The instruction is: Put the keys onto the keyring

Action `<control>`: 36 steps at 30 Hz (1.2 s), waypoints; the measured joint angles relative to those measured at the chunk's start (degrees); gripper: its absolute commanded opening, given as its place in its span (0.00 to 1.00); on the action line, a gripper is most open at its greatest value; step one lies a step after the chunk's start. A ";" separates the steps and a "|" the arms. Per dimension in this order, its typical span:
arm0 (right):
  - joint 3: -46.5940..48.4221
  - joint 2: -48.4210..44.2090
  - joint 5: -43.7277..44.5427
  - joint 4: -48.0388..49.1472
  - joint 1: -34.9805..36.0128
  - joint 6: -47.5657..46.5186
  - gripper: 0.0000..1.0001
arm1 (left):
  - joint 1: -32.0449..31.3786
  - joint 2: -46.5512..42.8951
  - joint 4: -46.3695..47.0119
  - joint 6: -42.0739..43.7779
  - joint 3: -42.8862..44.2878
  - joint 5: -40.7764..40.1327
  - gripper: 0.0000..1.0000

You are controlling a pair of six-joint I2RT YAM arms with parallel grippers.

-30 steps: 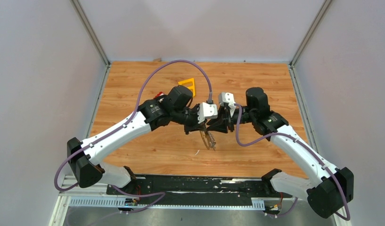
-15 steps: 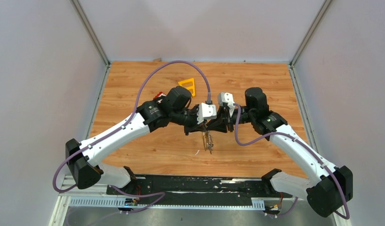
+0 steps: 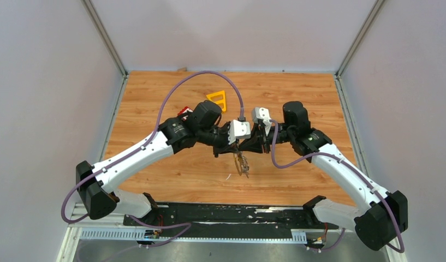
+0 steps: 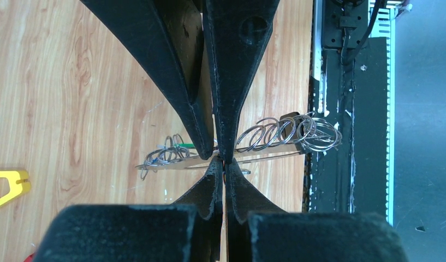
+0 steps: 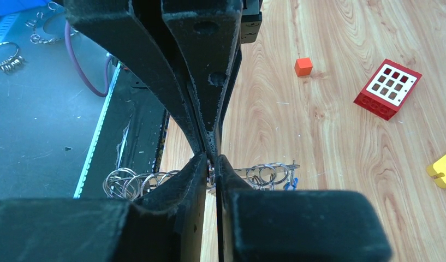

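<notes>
Both clamping keyring (image 3: 242, 162), left gripper (image 4: 223, 162), right gripper (image 5: 210, 159) tip-to-tip, orange block (image 5: 303, 66), red brick (image 5: 387, 89) beyond

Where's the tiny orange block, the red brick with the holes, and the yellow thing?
orange block (image 5: 303, 66): right wrist view, on its top face.
red brick (image 5: 394, 83): right wrist view, on its white top with the holes.
yellow frame (image 4: 16, 183): left wrist view, on its thick bar near the left edge.

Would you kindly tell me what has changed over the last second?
The keyring, dangling tilted under the meeting grippers, swung a little closer to vertical, and both arms shifted only slightly. The jaws of the left gripper stayed shut on it, and those of the right gripper closed further; nothing was released.
</notes>
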 measured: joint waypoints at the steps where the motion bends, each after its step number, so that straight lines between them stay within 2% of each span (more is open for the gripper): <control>1: 0.00 0.11 -0.04 -0.02 0.00 0.00 0.11 | 0.00 -0.07 0.11 0.00 -0.20 -0.04 0.00; 36: -0.02 0.94 -0.87 -0.04 0.02 -0.28 0.13 | 0.00 -1.07 1.33 -1.03 -1.66 -0.35 0.00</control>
